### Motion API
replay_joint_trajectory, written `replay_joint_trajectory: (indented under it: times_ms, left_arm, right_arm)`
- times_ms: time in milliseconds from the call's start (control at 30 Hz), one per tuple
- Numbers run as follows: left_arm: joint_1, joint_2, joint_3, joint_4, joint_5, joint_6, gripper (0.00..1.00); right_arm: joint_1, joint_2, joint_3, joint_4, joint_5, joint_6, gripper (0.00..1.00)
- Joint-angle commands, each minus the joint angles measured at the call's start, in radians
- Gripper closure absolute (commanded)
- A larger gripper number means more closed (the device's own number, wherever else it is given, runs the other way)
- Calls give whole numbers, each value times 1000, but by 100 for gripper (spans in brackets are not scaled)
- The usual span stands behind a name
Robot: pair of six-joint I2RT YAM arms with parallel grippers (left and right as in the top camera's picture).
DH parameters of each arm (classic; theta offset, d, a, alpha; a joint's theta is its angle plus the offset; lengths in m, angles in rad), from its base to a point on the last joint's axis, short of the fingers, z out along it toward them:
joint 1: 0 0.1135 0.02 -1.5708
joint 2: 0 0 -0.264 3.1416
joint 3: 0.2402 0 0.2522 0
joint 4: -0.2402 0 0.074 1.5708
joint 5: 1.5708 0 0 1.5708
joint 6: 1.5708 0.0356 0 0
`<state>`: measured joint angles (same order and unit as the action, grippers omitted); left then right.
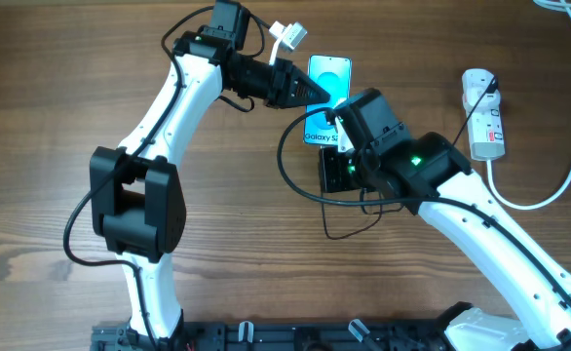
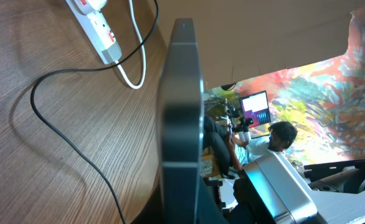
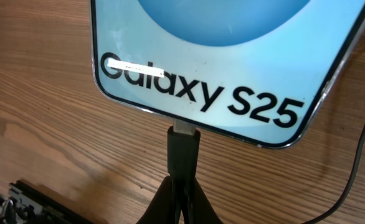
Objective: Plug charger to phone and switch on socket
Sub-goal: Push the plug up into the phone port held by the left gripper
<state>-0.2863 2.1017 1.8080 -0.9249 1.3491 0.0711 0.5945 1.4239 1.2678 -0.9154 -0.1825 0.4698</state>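
The phone (image 1: pixel 326 86) has a cyan screen and the text "Galaxy S25", and is held face up above the table's far middle. My left gripper (image 1: pixel 303 90) is shut on its left side. In the left wrist view the phone (image 2: pixel 182 99) shows edge-on, held well above the wood. My right gripper (image 3: pixel 182 202) is shut on the charger's black connector (image 3: pixel 182 152). The connector's metal tip sits at the port in the phone's bottom edge (image 3: pixel 189 127). The thin black cable (image 1: pixel 290 171) loops on the table. The white socket (image 1: pixel 484 115) lies at the right, apart from both grippers.
The socket's thick white cord (image 1: pixel 549 190) curves off to the right edge. It also shows in the left wrist view (image 2: pixel 139 56), next to the socket (image 2: pixel 95 25) and the black cable (image 2: pixel 58 118). A black rail (image 1: pixel 266 336) runs along the front edge.
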Motion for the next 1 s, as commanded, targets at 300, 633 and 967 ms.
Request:
replay_joint_trajectory:
  times_ms: [300, 633, 967]
  left_arm:
    - [-5, -34, 18, -8, 53, 26, 96]
    - [-5, -34, 18, -8, 53, 26, 96]
    - [-5, -34, 18, -8, 53, 26, 96]
  right_arm:
    - [-3, 10, 24, 7, 5, 1, 96]
    - [-3, 10, 24, 6, 24, 4, 96]
    - [-3, 11, 24, 3, 55, 4, 96]
